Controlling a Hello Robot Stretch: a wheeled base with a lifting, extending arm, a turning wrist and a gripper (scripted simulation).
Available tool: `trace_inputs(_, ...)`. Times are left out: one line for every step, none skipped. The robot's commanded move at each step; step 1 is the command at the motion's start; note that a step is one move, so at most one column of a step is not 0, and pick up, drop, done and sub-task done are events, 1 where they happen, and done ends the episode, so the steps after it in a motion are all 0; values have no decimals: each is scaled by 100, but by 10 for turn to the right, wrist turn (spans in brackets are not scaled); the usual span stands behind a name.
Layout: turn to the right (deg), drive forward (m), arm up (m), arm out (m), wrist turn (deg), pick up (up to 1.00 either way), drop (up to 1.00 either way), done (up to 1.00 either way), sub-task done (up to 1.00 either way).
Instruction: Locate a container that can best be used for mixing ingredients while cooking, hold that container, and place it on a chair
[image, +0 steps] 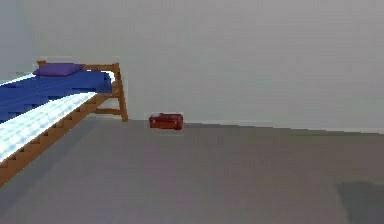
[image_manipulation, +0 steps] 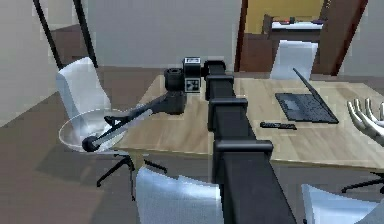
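One bowl (image_manipulation: 75, 128) by gripper (image_manipulation: 95, 142); bed (image: 50, 100) ahead

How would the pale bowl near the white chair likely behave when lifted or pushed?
The bowl looks thin and translucent, so probably light, perhaps fragile. Its wide, shallow shape suggests sliding rather than tipping. The smooth rim may slip from the gripper.

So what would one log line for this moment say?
gripper at clear bowl | bowl by white chair | held or resting: cannot tell | wooden table beside
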Motion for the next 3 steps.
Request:
trace_inputs(0,0,0,0,450,0,0,0,0)
trace_inputs(0,0,0,0,450,0,0,0,0)
trace_inputs(0,0,0,0,120,0,0,0,0)
